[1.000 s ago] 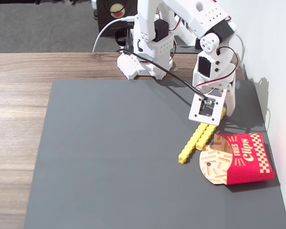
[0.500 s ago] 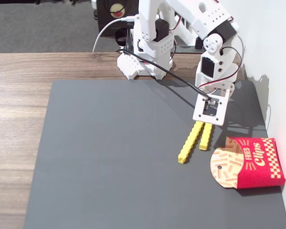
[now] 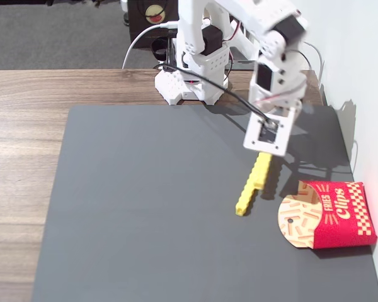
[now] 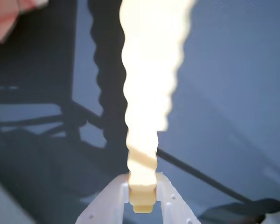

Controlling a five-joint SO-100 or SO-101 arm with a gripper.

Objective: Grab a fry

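Observation:
The fry point(image 3: 252, 184) is a bright yellow notched stick on the dark grey mat point(image 3: 145, 207). It runs from under my gripper point(image 3: 263, 151) down-left. In the wrist view my gripper point(image 4: 143, 186) is shut on the near end of another fry point(image 4: 147, 93), both white fingers point(image 4: 113, 200) pressing its sides. That fry stretches away from the jaws, washed out by glare. Its shadow lies apart from it on the mat, so at least the held end is raised. Two fries are in view.
A red "Fries Clips" carton point(image 3: 331, 214) lies on its side at the mat's right edge, close to the loose fry's tip; a corner shows in the wrist view point(image 4: 9, 18). The arm's base point(image 3: 192, 78) stands at the back. A white wall point(image 3: 365, 94) borders the right side.

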